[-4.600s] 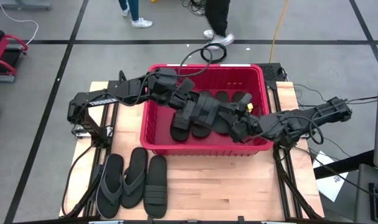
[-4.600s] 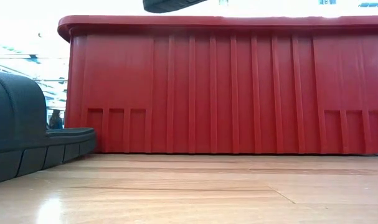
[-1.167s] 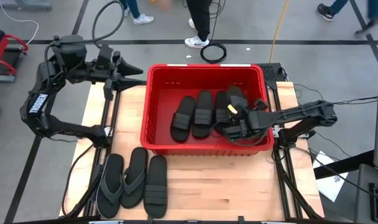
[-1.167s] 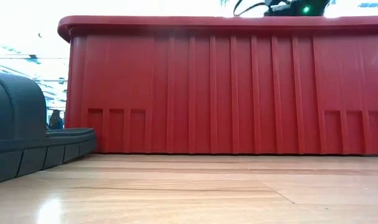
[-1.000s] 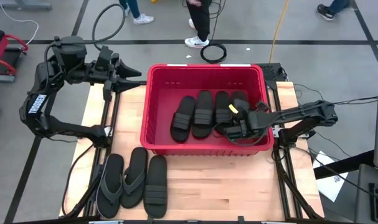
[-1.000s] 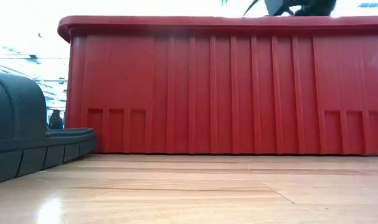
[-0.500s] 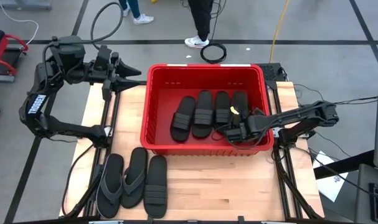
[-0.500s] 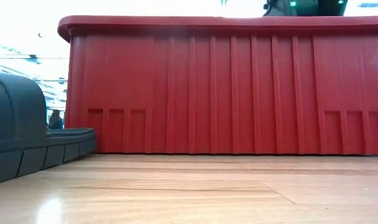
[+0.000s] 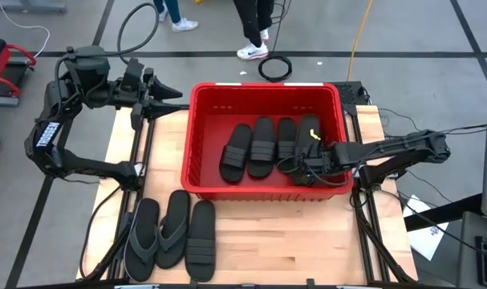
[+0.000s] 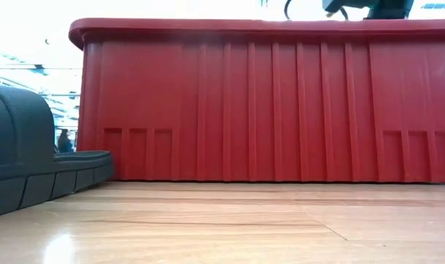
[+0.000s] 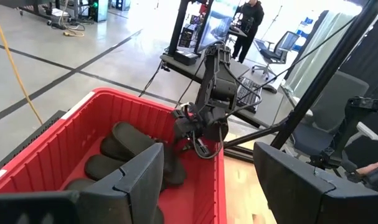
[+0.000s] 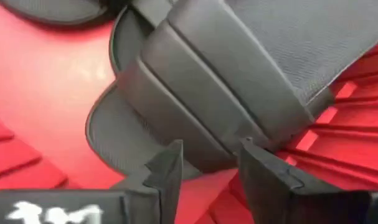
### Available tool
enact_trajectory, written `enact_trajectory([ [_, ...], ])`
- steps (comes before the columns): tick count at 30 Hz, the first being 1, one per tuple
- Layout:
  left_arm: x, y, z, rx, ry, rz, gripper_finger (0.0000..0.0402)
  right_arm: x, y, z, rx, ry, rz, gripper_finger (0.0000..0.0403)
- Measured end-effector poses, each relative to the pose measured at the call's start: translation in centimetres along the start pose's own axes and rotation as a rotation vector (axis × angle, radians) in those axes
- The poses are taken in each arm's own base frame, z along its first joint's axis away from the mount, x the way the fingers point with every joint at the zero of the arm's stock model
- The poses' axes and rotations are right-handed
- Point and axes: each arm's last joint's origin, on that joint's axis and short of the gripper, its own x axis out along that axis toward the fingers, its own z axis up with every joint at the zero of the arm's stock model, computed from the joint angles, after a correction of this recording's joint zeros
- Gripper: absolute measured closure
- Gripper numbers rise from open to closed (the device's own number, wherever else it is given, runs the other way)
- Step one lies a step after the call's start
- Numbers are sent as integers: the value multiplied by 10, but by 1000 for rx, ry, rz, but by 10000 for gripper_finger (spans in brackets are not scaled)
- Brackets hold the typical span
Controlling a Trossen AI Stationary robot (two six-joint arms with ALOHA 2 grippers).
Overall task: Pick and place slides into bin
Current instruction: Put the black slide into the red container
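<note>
High view. Large rectangular red plastic bin (image 9: pixel 196 128) stands at the far middle of the pale wooden table (image 9: pixel 275 241). Inside lie black ribbed-strap rubber slides (image 9: pixel 259 146), side by side along the floor, probably to save room for the rest. Right gripper (image 9: pixel 306 171) reaches low into the bin's near right corner, at the strap of the rightmost slide (image 9: pixel 309 136); its placing step appears done or nearly done. Left gripper (image 9: pixel 172 99) waits off the bin's far left corner, above the table edge, clear of the working arm. Three slides wait on the table's near left: two dark grey thong flip-flops (image 9: pixel 158 233) and one black strapped slide (image 9: pixel 200 239), in a row for easy picking.

Low view. Only the bin's ribbed near wall and the grey sole of a waiting slide (image 10: pixel 20 154) show; the contents are hidden. It confirms that the bin sits flat on the table.

Left wrist view. Left fingers (image 11: pixel 142 177) stand wide apart, holding nothing. This view alone shows the right arm from the far side, dipping into the bin beside the slides.

Right wrist view. Right fingers (image 12: pixel 167 171) stand apart just short of a slide's ribbed strap (image 12: pixel 226 99); nothing lies between them. It is the only view showing that gap.
</note>
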Motion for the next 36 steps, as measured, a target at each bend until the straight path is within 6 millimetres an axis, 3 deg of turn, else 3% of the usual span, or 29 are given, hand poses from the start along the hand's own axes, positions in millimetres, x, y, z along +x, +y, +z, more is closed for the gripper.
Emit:
enact_trajectory([
  [10, 0, 0, -1, 6, 6, -8, 156, -3, -1, 3, 33, -2, 55, 252],
  [14, 0, 0, -1, 8, 6, -9, 156, -19, -3, 12, 5, -75, 111, 254],
  [20, 0, 0, -1, 14, 7, -9, 156, -51, -9, 32, -178, -256, 237, 254],
  [25, 0, 0, -1, 15, 7, -9, 156, -62, -27, 49, -328, -243, 561, 254],
  [29, 0, 0, -1, 8, 7, -9, 156, -65, -48, 60, -347, -205, 795, 254],
  [36, 0, 0, -2, 0, 19, -5, 156, -51, -88, 70, -287, -148, 727, 254],
])
